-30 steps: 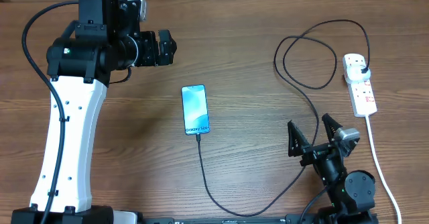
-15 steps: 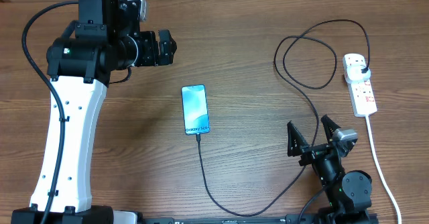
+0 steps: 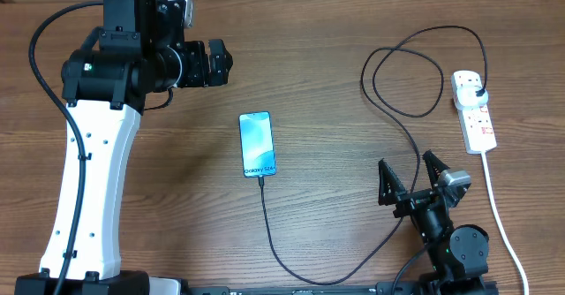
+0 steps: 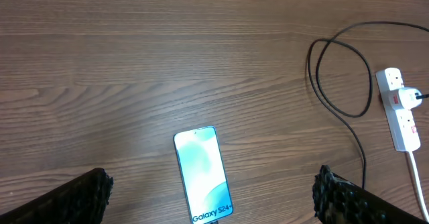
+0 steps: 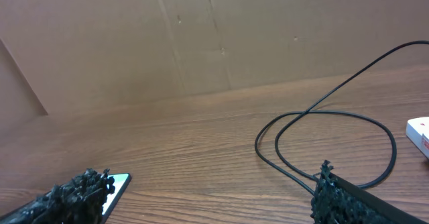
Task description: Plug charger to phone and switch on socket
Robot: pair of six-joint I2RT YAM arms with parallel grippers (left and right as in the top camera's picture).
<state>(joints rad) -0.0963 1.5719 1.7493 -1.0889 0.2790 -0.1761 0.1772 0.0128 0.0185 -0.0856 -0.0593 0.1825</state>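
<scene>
The phone (image 3: 257, 144) lies flat mid-table, its blue-teal screen lit with "Galaxy" text; it also shows in the left wrist view (image 4: 203, 172) and at the edge of the right wrist view (image 5: 115, 185). The black charger cable (image 3: 266, 220) runs from the phone's near end, loops right (image 3: 402, 83) and ends in a white plug (image 3: 477, 90) seated in the white socket strip (image 3: 473, 111). My left gripper (image 3: 218, 62) is open, high above the table left of the phone. My right gripper (image 3: 409, 179) is open, well above the table near the front edge, beside the cable.
The socket's thick white cord (image 3: 500, 215) runs toward the front edge right of my right arm. The left arm's white body (image 3: 88, 180) covers the table's left side. A brown cardboard wall (image 5: 201, 36) stands behind the table.
My right arm has hardly moved. The left arm, phone and cable have not moved.
</scene>
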